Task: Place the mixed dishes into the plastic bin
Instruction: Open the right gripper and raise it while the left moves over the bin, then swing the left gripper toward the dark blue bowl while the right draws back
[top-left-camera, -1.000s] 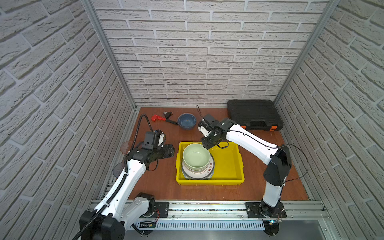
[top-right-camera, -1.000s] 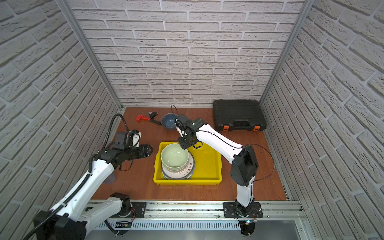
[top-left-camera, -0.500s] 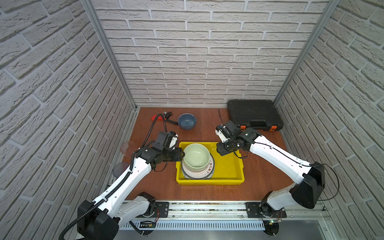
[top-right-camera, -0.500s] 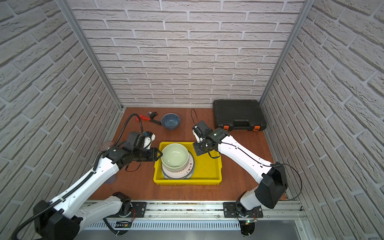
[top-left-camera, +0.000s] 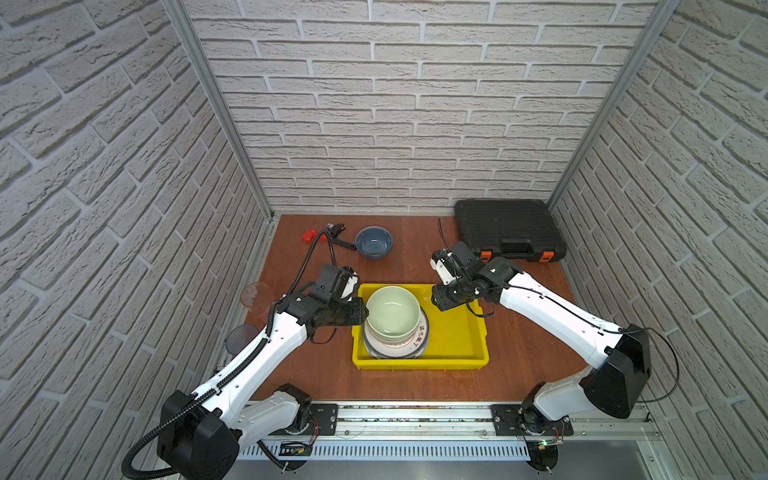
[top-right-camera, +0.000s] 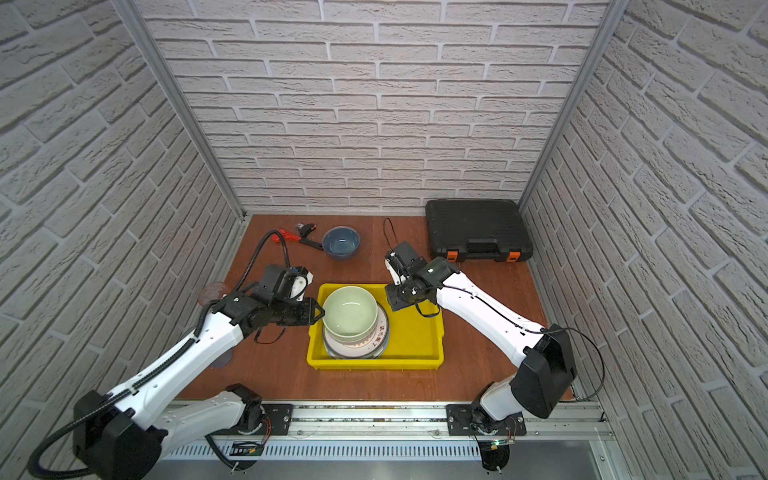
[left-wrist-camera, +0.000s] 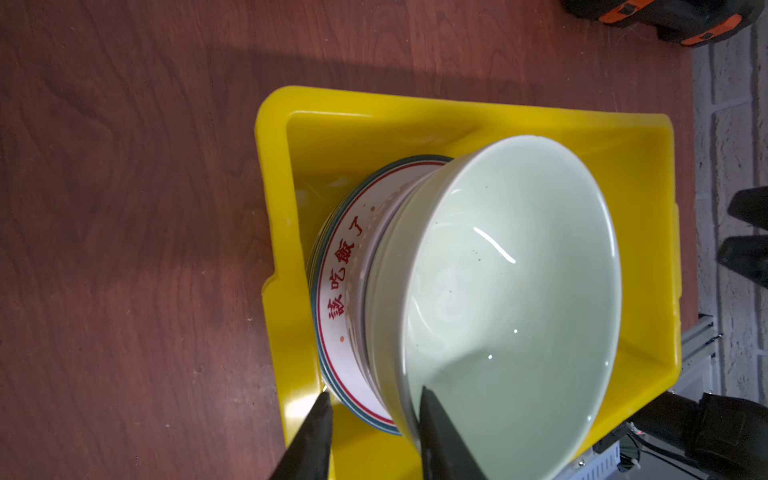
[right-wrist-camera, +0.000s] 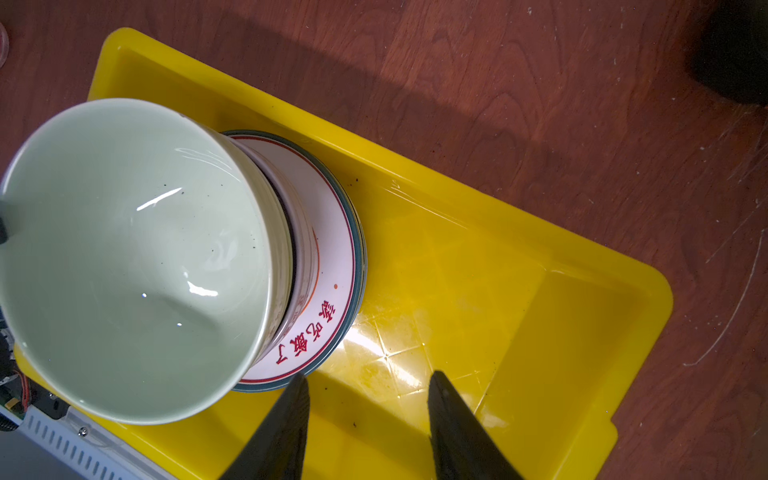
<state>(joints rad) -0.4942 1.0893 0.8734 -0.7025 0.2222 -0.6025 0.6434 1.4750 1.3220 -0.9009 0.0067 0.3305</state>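
The pale-green bowl (top-left-camera: 392, 311) (top-right-camera: 350, 311) tops a stack of dishes in the left half of the yellow plastic bin (top-left-camera: 419, 365) (top-right-camera: 374, 365). Under it lies a white printed plate (left-wrist-camera: 336, 299) (right-wrist-camera: 328, 270). My left gripper (top-left-camera: 365, 313) (left-wrist-camera: 374, 395) straddles the bowl's (left-wrist-camera: 511, 291) left rim. One finger is inside, the other stands outside with a gap showing. My right gripper (top-left-camera: 436, 301) (right-wrist-camera: 368, 376) hangs open and empty over the bin's floor, right of the stack. A dark-blue bowl (top-left-camera: 373, 242) sits at the back. Two tinted tumblers (top-left-camera: 253, 293) (top-left-camera: 242, 337) stand by the left wall.
A red-and-black wrench (top-left-camera: 309, 235) lies at the back left beside the dark-blue bowl. A black case with orange latches (top-left-camera: 509, 228) fills the back right corner. The bin's right half (right-wrist-camera: 582, 332) holds nothing. Brick walls close in on three sides.
My left gripper has travelled right to the pale-green bowl's rim and its jaws have narrowed. My right gripper has drawn back from the bowl toward the bin's back right.
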